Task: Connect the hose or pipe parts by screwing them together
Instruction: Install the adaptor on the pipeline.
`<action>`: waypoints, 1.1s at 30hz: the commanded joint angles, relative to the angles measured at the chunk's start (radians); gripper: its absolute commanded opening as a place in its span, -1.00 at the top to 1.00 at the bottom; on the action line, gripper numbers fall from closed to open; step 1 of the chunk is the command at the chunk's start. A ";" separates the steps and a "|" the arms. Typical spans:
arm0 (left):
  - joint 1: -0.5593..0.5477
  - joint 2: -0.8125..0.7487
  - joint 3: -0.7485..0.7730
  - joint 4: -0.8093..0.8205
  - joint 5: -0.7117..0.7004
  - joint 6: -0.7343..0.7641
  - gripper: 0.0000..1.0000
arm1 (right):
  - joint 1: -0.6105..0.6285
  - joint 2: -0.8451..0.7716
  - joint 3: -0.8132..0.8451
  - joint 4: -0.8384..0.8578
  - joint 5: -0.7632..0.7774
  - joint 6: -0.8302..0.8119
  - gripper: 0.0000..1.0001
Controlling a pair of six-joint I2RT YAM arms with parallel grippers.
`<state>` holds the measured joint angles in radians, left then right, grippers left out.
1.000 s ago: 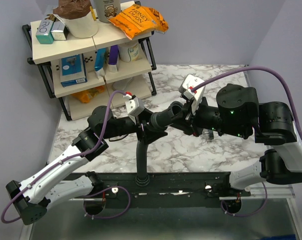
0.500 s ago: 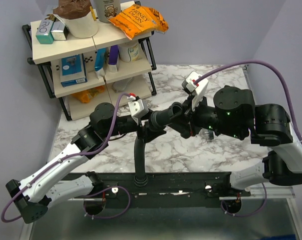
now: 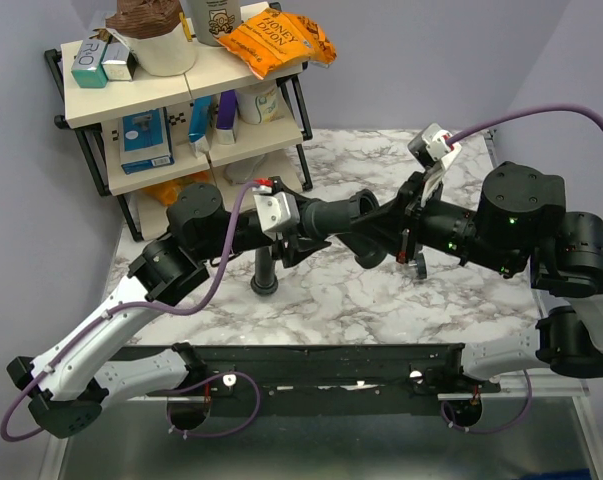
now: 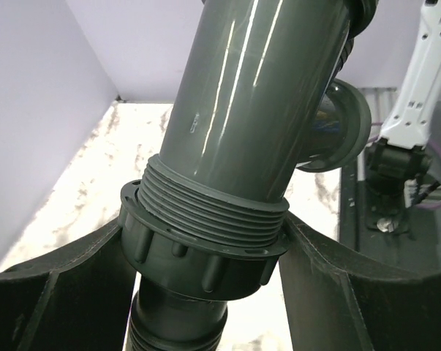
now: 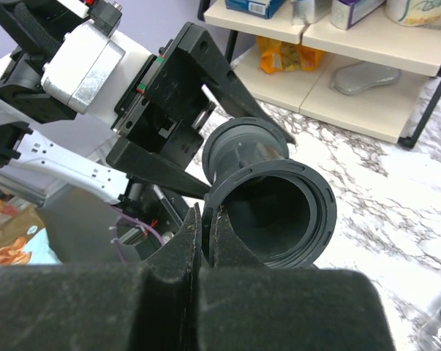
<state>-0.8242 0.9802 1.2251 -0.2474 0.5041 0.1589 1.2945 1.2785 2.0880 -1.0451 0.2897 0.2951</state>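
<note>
Top external: pipe fitting (image 3: pixel 343 213) aloft, braced at both ends for threading.
Clamped at ring nut (image 4: pixel 205 256) by left gripper (image 3: pixel 293 232), hose (image 3: pixel 264 265) hanging below; pinched at mouth rim by right gripper (image 5: pixel 205 216), fingers near shut.

Left hand (image 4: pixel 205 252) apparently gripping, right hand (image 5: pixel 204 227) pinched shut.

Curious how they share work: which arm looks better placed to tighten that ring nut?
Probably left: the left gripper clasps the ring nut below bare threads; the right gripper pinches the pipe fitting at its mouth rim.
</note>
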 commanded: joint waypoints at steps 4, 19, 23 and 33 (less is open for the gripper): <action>-0.055 -0.031 0.027 0.186 0.028 0.241 1.00 | -0.003 0.058 -0.080 -0.043 -0.054 0.076 0.99; -0.130 -0.084 -0.136 0.280 -0.145 0.444 1.00 | -0.124 -0.010 -0.314 0.085 -0.110 0.193 0.99; -0.148 -0.109 -0.202 0.303 -0.141 0.507 1.00 | -0.179 -0.053 -0.417 0.170 -0.176 0.243 0.99; -0.210 -0.143 -0.306 0.319 -0.134 0.654 1.00 | -0.304 -0.071 -0.519 0.250 -0.383 0.323 0.99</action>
<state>-0.9310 0.8730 0.9157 -0.1577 0.1703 0.6350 1.0264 1.1381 1.6241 -0.8951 0.0151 0.5396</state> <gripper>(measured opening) 0.750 0.023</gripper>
